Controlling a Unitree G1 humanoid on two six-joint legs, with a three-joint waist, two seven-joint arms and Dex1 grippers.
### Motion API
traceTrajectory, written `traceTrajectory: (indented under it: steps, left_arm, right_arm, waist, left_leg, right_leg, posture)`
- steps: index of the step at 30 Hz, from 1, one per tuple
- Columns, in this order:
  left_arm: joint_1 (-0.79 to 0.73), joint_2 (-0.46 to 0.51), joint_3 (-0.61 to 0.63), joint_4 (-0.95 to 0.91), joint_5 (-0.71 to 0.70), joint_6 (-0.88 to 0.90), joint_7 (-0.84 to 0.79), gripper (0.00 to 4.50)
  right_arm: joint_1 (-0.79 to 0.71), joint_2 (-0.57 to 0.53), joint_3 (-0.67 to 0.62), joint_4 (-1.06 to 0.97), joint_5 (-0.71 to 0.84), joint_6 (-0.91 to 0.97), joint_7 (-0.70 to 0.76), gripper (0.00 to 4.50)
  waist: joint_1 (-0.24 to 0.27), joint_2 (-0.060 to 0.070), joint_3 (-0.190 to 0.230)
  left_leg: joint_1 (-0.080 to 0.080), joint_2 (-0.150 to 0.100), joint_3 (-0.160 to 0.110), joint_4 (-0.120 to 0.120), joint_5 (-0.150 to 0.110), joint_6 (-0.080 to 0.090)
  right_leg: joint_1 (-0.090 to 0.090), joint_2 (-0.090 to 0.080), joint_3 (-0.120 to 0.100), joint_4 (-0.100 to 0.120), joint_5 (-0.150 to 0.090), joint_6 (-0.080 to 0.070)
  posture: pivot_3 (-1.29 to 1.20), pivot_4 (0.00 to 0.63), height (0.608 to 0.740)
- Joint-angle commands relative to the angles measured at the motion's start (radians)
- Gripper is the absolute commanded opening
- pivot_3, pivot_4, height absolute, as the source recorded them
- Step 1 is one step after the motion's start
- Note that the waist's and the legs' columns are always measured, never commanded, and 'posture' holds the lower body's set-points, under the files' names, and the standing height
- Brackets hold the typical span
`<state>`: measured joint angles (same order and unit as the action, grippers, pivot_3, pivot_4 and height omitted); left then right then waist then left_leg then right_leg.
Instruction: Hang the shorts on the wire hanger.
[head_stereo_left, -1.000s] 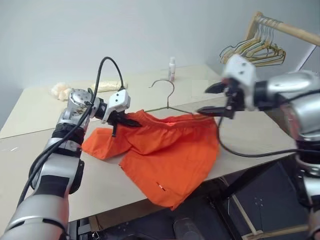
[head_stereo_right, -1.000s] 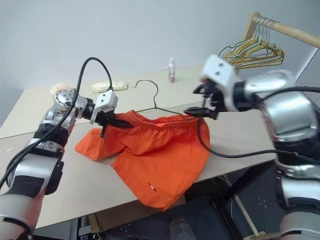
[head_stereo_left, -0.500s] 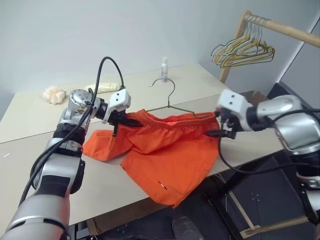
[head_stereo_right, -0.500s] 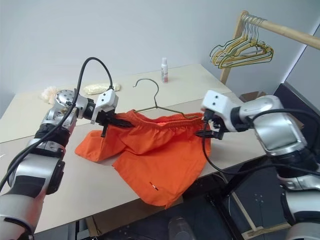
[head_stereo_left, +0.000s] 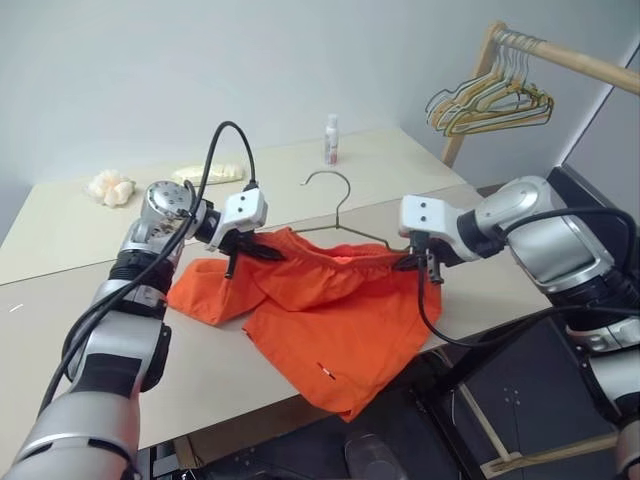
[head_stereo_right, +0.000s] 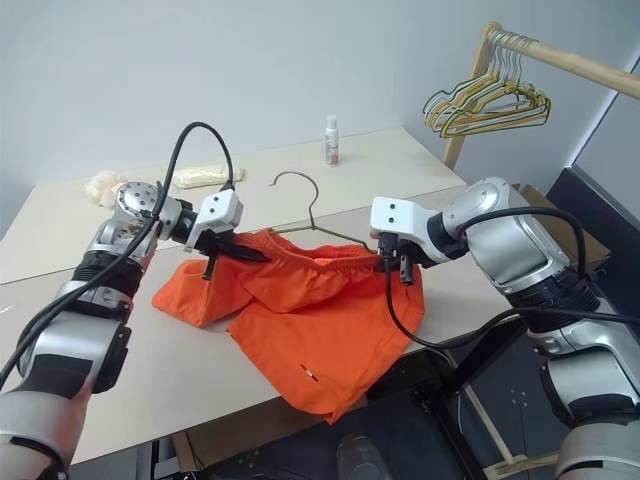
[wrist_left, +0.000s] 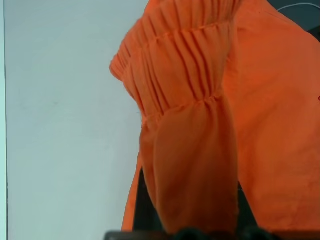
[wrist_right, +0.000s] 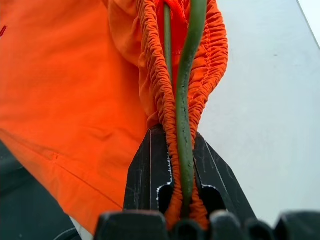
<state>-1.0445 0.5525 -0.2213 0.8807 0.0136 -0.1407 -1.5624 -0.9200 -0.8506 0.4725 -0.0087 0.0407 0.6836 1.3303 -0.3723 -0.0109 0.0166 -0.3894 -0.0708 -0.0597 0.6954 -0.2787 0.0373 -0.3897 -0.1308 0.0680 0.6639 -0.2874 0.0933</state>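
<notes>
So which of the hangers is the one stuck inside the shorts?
The green wire hanger on the table, its lower part inside the orange shorts waistband. The other hangers hang bunched on the wooden rail, away from the cloth.

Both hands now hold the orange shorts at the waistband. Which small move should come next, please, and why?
Probably let go with the left hand. The left hand and right hand are shut on the shorts, the right also pinching the wire hanger, while the legs lie on the table.
</notes>
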Motion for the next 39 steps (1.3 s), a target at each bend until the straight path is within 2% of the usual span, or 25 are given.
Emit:
traceTrajectory:
  steps: [1, 2, 6, 10, 13, 14, 18, 21, 25, 28, 32, 39]
  left_arm:
    - [-0.025, -0.019, 0.041, -0.017, -0.042, -0.031, 0.016, 0.54]
    - [-0.03, -0.02, 0.052, -0.013, -0.051, -0.022, 0.015, 0.73]
    - [-0.048, -0.004, 0.099, -0.009, -0.1, 0.017, -0.009, 1.94]
    - [-0.08, 0.013, 0.19, -0.002, -0.162, 0.054, 0.065, 3.24]
    - [-0.086, 0.013, 0.279, -0.072, -0.255, 0.16, 0.12, 4.3]
    - [-0.079, 0.011, 0.303, -0.11, -0.282, 0.199, 0.14, 4.48]
    - [0.018, -0.006, 0.351, -0.396, -0.44, 0.463, 0.17, 4.48]
    - [0.114, -0.05, 0.368, -0.637, -0.556, 0.618, 0.262, 4.48]
    - [0.199, -0.123, 0.371, -0.833, -0.647, 0.714, 0.385, 4.48]
    - [0.228, -0.164, 0.358, -0.891, -0.678, 0.743, 0.443, 4.48]
    - [0.237, -0.184, 0.342, -0.905, -0.696, 0.76, 0.478, 4.48]
    - [0.242, -0.173, 0.318, -0.918, -0.71, 0.76, 0.479, 4.48]
  right_arm:
    - [0.014, 0.007, -0.039, -0.056, 0.031, 0.046, 0.006, 0.02]
    - [0.027, 0.002, -0.05, -0.068, 0.039, 0.059, 0.004, 0.02]
    - [0.114, -0.039, -0.12, -0.151, 0.083, 0.136, -0.023, 0.02]
    - [0.255, -0.075, -0.239, -0.268, 0.156, 0.271, -0.094, 0.02]
    - [0.404, -0.072, -0.391, -0.357, 0.212, 0.416, -0.185, 0.02]
    - [0.451, -0.069, -0.442, -0.384, 0.225, 0.459, -0.215, 0.02]
    - [0.579, -0.015, -0.68, -0.474, 0.249, 0.688, -0.353, 0.02]
    - [0.593, 0.062, -0.868, -0.511, 0.226, 0.889, -0.463, 0.02]
    - [0.605, 0.178, -1.069, -0.509, 0.217, 0.931, -0.633, 0.02]
    - [0.541, 0.283, -1.193, -0.5, 0.209, 0.931, -0.784, 0.02]
    - [0.426, 0.336, -1.302, -0.442, 0.205, 0.931, -0.963, 0.02]
    - [0.168, 0.247, -1.448, -0.23, 0.249, 0.931, -1.236, 0.02]
  waist:
    - [0.001, 0.0, 0.0]
    - [0.003, 0.0, 0.0]
    - [0.002, 0.0, 0.0]
    - [0.004, 0.0, 0.0]
    - [0.005, 0.0, 0.0]
    - [0.006, 0.0, 0.0]
    - [0.014, 0.0, 0.0]
    - [0.019, 0.001, -0.001]
    - [0.027, 0.002, -0.002]
    - [0.022, 0.006, -0.004]
    - [-0.004, 0.015, -0.01]
    - [-0.047, 0.018, -0.012]
  left_leg:
    - [0.0, 0.0, 0.0, 0.0, 0.0, 0.0]
    - [0.0, 0.0, 0.0, 0.0, 0.0, 0.0]
    - [-0.001, 0.0, -0.001, 0.0, 0.0, 0.0]
    - [-0.001, 0.0, -0.001, 0.0, 0.0, 0.0]
    - [0.0, 0.0, -0.001, 0.0, 0.0, 0.0]
    - [0.0, 0.0, -0.001, 0.0, 0.0, 0.0]
    - [-0.001, 0.0, -0.002, 0.0, 0.0, 0.0]
    - [0.0, 0.001, -0.002, 0.0, 0.0, 0.0]
    - [0.001, 0.001, -0.002, 0.0, 0.0, 0.0]
    - [0.0, 0.001, -0.001, 0.0, 0.0, 0.0]
    - [0.001, 0.0, 0.0, 0.0, 0.0, 0.0]
    - [0.003, 0.001, 0.002, -0.002, 0.0, 0.0]
  right_leg:
    - [0.0, 0.0, 0.0, 0.0, 0.0, 0.0]
    - [0.0, 0.0, 0.0, 0.0, 0.0, 0.0]
    - [0.0, 0.0, 0.0, 0.0, 0.0, 0.0]
    - [0.0, 0.0, -0.001, 0.0, 0.0, 0.0]
    - [0.001, 0.0, -0.001, 0.0, 0.0, 0.0]
    - [0.001, 0.0, -0.001, 0.0, 0.0, 0.0]
    - [0.001, -0.001, 0.0, 0.001, 0.0, 0.0]
    - [0.001, -0.001, 0.001, 0.001, 0.0, 0.0]
    - [0.002, 0.0, 0.002, 0.0, 0.0, 0.0]
    - [0.002, 0.0, 0.003, 0.0, 0.0, 0.0]
    - [0.003, -0.001, 0.003, 0.0, 0.0, 0.0]
    - [0.005, 0.001, 0.004, 0.0, 0.0, 0.0]
  posture:
    - [-0.31, 0.0, 0.74]
    - [-0.31, 0.0, 0.74]
    - [-0.32, 0.0, 0.74]
    - [-0.32, 0.0, 0.74]
    - [-0.32, 0.0, 0.74]
    - [-0.32, 0.0, 0.74]
    - [-0.33, 0.0, 0.74]
    - [-0.35, 0.0, 0.74]
    - [-0.39, 0.0, 0.74]
    - [-0.41, 0.0, 0.74]
    - [-0.42, 0.0, 0.74]
    - [-0.43, 0.0, 0.74]
